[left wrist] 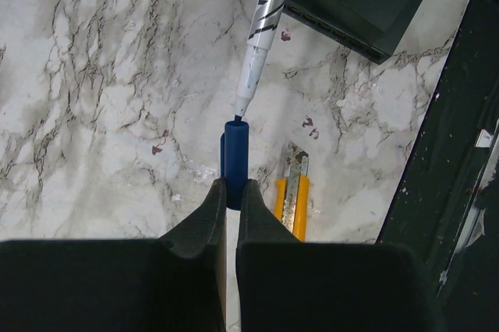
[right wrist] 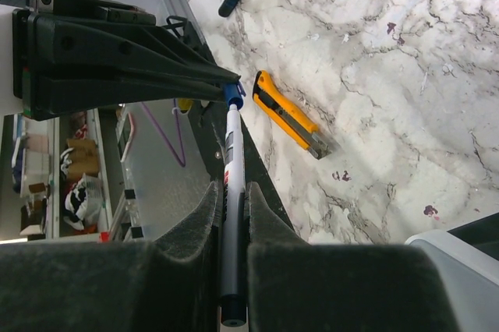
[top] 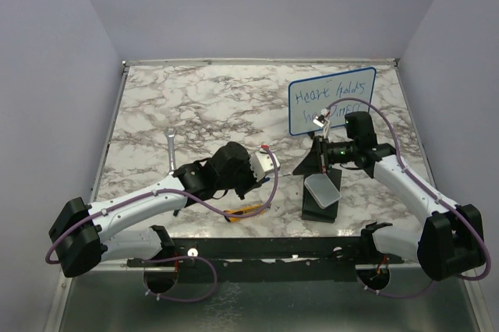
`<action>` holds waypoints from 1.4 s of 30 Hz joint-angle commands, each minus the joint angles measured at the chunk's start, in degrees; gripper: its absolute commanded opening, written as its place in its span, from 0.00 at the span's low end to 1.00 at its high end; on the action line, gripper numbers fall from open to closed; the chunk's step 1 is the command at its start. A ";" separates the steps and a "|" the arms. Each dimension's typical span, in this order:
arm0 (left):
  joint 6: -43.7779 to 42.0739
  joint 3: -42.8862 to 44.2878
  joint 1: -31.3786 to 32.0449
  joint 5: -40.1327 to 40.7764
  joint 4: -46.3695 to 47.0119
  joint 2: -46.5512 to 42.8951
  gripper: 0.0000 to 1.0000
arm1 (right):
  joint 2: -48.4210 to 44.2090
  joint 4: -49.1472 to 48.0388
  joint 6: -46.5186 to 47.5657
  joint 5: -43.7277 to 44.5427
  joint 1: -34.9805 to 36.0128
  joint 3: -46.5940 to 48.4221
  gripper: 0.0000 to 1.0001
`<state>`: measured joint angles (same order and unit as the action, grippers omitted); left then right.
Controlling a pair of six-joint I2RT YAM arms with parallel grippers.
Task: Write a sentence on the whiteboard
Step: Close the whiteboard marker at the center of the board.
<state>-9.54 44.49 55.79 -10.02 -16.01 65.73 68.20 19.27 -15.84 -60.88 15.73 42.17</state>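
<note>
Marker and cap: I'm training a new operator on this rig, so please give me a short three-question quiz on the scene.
1. True or false: the whiteboard is blank.
2. Which gripper holds the blue cap? A. left B. right
3. Fill in: the utility knife lying near the cap has a ____ body.
Key: 1. False; the sentence is on it in blue. 2. A; the left gripper is shut on it, the right gripper on the marker. 3. yellow.
</note>
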 commanded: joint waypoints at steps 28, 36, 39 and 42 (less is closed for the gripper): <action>-0.40 -0.73 4.50 1.55 0.04 -3.01 0.00 | 3.16 4.04 3.72 -0.80 4.52 3.18 0.01; -0.04 -1.32 4.48 3.14 0.43 -5.81 0.00 | 3.23 4.42 3.88 -0.51 5.19 3.22 0.01; 0.08 -1.45 4.50 3.16 0.45 -6.17 0.00 | 3.24 4.54 3.90 -0.39 5.35 3.16 0.01; 0.10 -1.42 4.46 2.80 0.46 -6.06 0.00 | 3.03 4.63 3.99 -0.30 5.44 3.14 0.01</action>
<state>-9.65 43.22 60.03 -7.55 -18.72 60.97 70.94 22.63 -12.78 -61.28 20.64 44.01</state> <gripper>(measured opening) 0.026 0.093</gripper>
